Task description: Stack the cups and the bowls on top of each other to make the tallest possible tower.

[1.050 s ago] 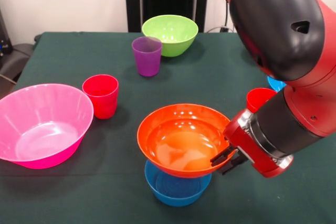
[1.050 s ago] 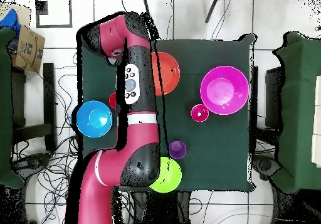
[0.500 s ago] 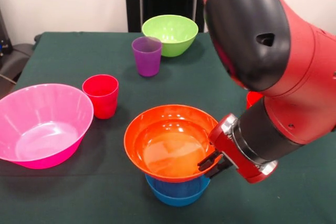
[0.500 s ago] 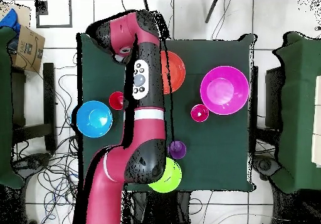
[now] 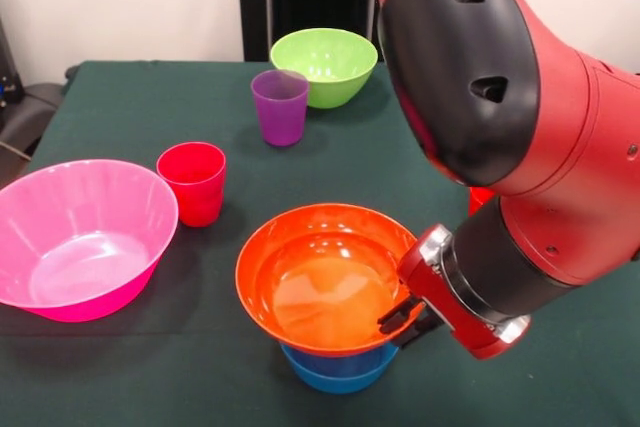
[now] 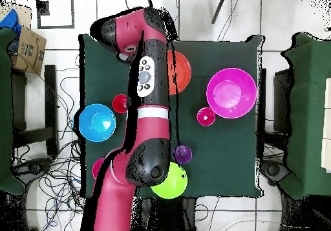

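Observation:
An orange bowl (image 5: 322, 282) sits nested on a small blue bowl (image 5: 335, 369) near the table's front edge, forming a low tower. My gripper (image 5: 400, 322) is shut on the orange bowl's right rim. A red cup (image 5: 193, 182) stands to the left of the tower, and a purple cup (image 5: 280, 107) stands farther back. The arm mostly hides a second red cup (image 5: 480, 194). In the overhead view the arm covers my gripper and part of the orange bowl (image 6: 181, 72).
A large pink bowl (image 5: 80, 237) stands at the left and a lime green bowl (image 5: 324, 65) at the back. Overhead, a large blue bowl (image 6: 97, 121) lies at the table's left edge beside the second red cup (image 6: 120, 103). The bulky arm (image 5: 480, 77) hangs over the right side.
My gripper has carried the orange bowl left and down. It now sits centred and lower on the small blue bowl. The arm has swung further over the table.

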`<control>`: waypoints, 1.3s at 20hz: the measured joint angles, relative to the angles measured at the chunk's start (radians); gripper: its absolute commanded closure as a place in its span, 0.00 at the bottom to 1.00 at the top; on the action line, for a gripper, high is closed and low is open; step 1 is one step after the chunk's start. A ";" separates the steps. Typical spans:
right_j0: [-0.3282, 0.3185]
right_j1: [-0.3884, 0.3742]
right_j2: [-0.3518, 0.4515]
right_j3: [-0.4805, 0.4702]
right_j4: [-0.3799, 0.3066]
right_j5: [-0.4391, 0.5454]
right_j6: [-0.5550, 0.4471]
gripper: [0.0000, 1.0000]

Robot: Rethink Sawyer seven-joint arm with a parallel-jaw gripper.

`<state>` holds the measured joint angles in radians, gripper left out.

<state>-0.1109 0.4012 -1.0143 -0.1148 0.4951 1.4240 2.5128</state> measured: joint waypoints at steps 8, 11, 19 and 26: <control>-0.022 0.004 -0.207 0.006 0.209 -0.034 0.000 1.00; -0.028 0.004 -0.259 0.007 0.263 -0.043 0.000 1.00; -0.046 0.004 -0.427 0.017 0.422 -0.081 0.000 1.00; -0.056 0.004 -0.530 0.025 0.517 -0.087 0.000 1.00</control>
<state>-0.1671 0.4051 -1.5443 -0.0901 1.0124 1.3365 2.5128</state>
